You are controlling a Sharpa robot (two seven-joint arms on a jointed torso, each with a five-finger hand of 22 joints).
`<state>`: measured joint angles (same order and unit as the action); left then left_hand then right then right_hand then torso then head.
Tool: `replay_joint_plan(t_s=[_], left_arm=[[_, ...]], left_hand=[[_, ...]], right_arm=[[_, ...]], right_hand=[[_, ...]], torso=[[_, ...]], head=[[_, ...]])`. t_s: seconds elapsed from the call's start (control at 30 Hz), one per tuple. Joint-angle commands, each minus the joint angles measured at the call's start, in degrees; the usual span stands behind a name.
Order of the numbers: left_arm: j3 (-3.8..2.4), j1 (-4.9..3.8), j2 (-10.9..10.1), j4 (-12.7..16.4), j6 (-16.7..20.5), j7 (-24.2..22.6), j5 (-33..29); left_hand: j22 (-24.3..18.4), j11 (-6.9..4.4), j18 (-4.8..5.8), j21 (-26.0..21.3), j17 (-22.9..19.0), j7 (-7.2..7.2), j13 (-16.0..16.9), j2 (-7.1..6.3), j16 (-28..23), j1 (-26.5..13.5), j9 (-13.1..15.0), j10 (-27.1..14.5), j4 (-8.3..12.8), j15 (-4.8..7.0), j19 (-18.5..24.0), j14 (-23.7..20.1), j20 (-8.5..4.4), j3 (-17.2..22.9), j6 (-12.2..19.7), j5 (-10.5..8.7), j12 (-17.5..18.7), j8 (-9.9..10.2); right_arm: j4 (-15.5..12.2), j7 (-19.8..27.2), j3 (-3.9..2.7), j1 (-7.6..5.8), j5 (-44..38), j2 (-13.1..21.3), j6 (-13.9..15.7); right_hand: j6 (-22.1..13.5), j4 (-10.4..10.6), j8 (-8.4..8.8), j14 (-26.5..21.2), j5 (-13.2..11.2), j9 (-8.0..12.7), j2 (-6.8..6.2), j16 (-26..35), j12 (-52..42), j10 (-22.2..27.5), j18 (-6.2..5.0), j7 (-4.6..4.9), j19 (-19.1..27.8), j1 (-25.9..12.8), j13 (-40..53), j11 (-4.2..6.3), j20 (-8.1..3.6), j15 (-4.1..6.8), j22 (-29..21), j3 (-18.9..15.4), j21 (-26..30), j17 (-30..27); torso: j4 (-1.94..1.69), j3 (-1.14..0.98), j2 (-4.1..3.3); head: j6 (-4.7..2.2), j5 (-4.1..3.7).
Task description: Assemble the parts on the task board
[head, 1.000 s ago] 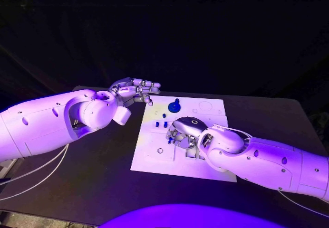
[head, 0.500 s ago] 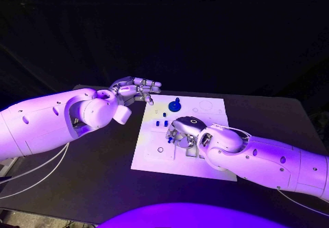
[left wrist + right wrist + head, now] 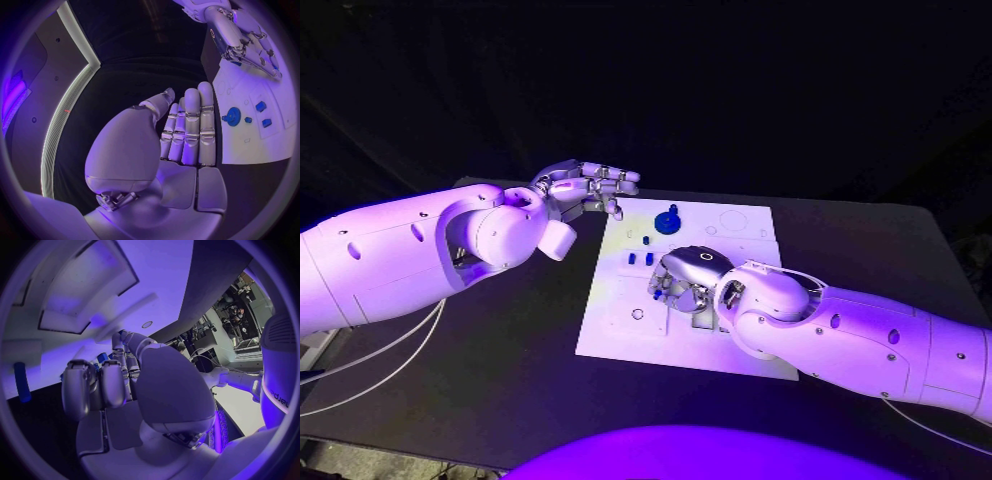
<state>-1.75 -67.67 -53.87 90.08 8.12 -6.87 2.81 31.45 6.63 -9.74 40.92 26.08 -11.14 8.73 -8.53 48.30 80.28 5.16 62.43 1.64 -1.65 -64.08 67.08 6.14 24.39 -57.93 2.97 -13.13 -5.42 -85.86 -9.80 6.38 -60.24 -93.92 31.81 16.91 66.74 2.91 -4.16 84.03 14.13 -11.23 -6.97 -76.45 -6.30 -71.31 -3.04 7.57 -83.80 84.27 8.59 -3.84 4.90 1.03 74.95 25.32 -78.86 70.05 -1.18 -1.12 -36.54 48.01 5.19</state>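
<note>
A lab: black table point(image 3: 516, 360), dark backdrop, equipment racks point(image 3: 240, 322)

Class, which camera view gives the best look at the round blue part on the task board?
The left wrist view: the round blue part shows whole and unblocked on the task board. The head view shows it smaller, farther off. In the right wrist view I cannot pick it out.

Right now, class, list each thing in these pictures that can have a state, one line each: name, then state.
Task board: lying flat on the black table.
Round blue part: standing on the board's far end, untouched.
Small blue parts: on the board, beside the right hand.
Left hand: empty, fingers together, held off the board's far corner.
Right hand: fingers held over the board's middle; grasp unclear.
</note>
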Motion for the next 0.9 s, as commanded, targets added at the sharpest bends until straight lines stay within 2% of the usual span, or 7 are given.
replay_joint_plan(t_s=[0.03,0.13,0.2,0.3,0.43,0.63,0.9], left_arm=[[-0.04,-0.1,0.1,0.1,-1.1,0.0,0.3],[-0.04,-0.11,0.1,0.1,-1.1,0.0,0.4],[-0.04,-0.13,0.1,0.1,-1.1,0.1,0.4],[-0.04,-0.14,0.1,0.1,-1.1,0.1,0.4],[-0.04,-0.15,0.1,0.1,-1.1,0.3,0.4],[-0.04,-0.15,0.1,0.0,-1.2,0.4,0.3],[-0.04,-0.16,0.0,0.0,-1.3,0.5,0.3]], left_hand=[[-0.1,0.08,-0.74,-0.2,0.0,-0.01,0.0,0.08,-0.2,0.3,0.0,-0.3,0.2,-0.02,0.5,-0.3,0.1,-0.1,0.6,-0.02,-0.4,-0.4],[-0.1,0.08,-0.74,-0.2,0.0,-0.01,0.0,0.08,-0.2,0.3,0.0,-0.3,0.2,-0.02,0.5,-0.3,0.1,-0.1,0.6,-0.02,-0.4,-0.4],[-0.1,0.08,-0.74,-0.2,0.0,-0.01,0.0,0.08,-0.2,0.3,0.0,-0.3,0.2,-0.02,0.5,-0.3,0.1,-0.1,0.6,-0.02,-0.4,-0.4],[-0.1,0.08,-0.74,-0.2,0.0,-0.01,0.0,0.08,-0.2,0.3,0.0,-0.3,0.2,-0.02,0.5,-0.3,0.1,-0.1,0.6,-0.02,-0.4,-0.4],[-0.1,0.08,-0.74,-0.2,0.0,-0.01,0.0,0.08,-0.2,0.3,0.0,-0.3,0.2,-0.02,0.5,-0.3,0.1,-0.1,0.6,-0.02,-0.4,-0.4],[-0.1,0.11,-0.75,-0.2,-0.1,-0.03,0.0,0.09,-0.3,0.3,-0.1,-0.4,0.2,-0.04,0.5,-0.3,0.11,-0.1,0.7,-0.02,-0.4,-0.4],[-0.1,0.11,-0.75,-0.2,-0.1,-0.03,0.0,0.09,-0.3,0.3,-0.1,-0.4,0.2,-0.04,0.5,-0.3,0.11,-0.1,0.7,-0.02,-0.4,-0.4]], right_arm=[[0.0,-0.7,0.05,0.1,-0.9,-0.2,-2.1],[0.3,-1.1,0.08,0.1,-1.0,-0.3,-3.0],[0.4,-1.4,0.1,0.1,-1.0,-0.4,-3.2],[0.7,-1.7,0.13,0.1,-1.1,-0.5,-2.6],[0.7,-2.2,0.14,0.1,-1.6,-0.3,-0.9],[0.1,-2.5,0.15,0.1,-1.8,0.4,0.8],[-4.3,-2.7,-0.11,-0.55,-1.8,4.4,3.2]], right_hand=[[-0.2,-0.1,0.03,2.0,-0.1,0.0,0.14,0.0,0.5,0.3,0.41,0.13,-0.5,-1.0,-0.1,0.16,0.23,-0.17,9.8,0.1,-0.1,-0.2],[-2.2,0.1,0.69,1.9,0.5,0.5,-0.53,0.1,1.8,2.3,0.31,0.84,-0.2,-2.7,-0.4,-0.54,0.55,-0.75,9.6,-0.1,0.5,-0.4],[-4.6,0.6,0.77,1.8,1.0,1.1,-1.44,0.3,2.7,4.3,0.13,1.65,0.3,-4.4,-0.9,-1.28,1.0,-1.44,9.2,-0.6,1.5,-0.7],[-6.9,0.8,0.67,1.5,1.0,1.8,-2.46,0.9,2.7,7.4,-0.29,2.46,1.3,-5.8,-1.6,-2.3,1.69,-2.17,8.3,-1.3,3.5,-1.6],[-7.7,0.6,0.61,1.2,1.0,2.1,-2.92,1.4,2.5,8.8,-0.54,2.47,1.8,-6.4,-1.9,-2.58,2.06,-2.39,7.8,-1.9,4.6,-2.2],[-7.8,0.6,0.55,1.1,1.1,2.2,-2.91,1.6,2.4,9.0,-0.65,2.42,2.0,-6.5,-1.9,-2.58,2.12,-2.41,7.6,-2.1,5.1,-2.6],[-7.4,0.4,0.3,1.1,1.3,2.2,-2.76,1.7,1.9,8.8,-0.7,2.17,2.0,-6.6,-1.9,-2.4,2.17,-2.31,7.6,-2.2,5.2,-2.7]], torso=[[0.0,0.0,0.0],[0.03,0.0,0.01],[0.03,0.0,0.0],[0.04,-0.02,-0.01],[0.03,-0.03,0.0],[0.03,-0.06,0.02],[0.15,-0.02,0.04]], head=[[0.02,-0.04],[-0.06,-0.08],[-0.1,-0.09],[-0.14,-0.1],[-0.16,-0.13],[-0.37,-0.25],[-0.7,-0.5]])
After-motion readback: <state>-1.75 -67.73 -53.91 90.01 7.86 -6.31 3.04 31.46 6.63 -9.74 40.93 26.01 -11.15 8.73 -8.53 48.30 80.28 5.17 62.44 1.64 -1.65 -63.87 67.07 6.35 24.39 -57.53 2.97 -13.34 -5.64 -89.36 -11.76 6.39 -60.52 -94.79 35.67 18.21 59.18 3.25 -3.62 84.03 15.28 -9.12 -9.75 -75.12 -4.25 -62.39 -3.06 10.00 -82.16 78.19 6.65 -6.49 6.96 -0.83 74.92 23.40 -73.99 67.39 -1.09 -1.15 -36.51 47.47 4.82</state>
